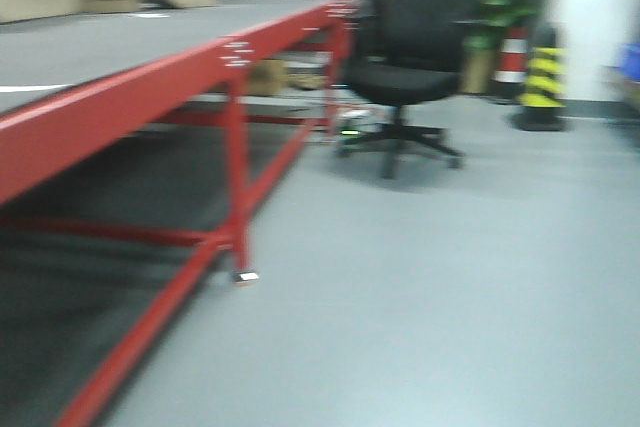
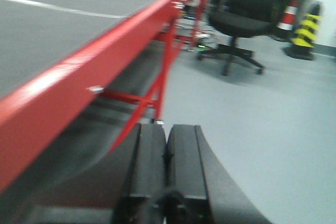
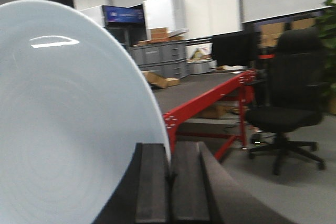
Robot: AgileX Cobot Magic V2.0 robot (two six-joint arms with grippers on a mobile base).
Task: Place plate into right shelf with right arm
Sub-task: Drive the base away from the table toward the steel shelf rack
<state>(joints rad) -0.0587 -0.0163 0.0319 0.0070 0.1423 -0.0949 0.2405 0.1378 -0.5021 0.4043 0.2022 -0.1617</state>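
Right gripper (image 3: 169, 153) clamps the white plate (image 3: 68, 119) by its rim, upright at nine o'clock, evidently for carriage; left gripper (image 2: 166, 132) closed, empty.

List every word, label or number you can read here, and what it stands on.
Nothing is legible.
Blue screen: any lettering too blurred.
White marks on red table frame: too blurred.
Plate in right hand: no print shows.
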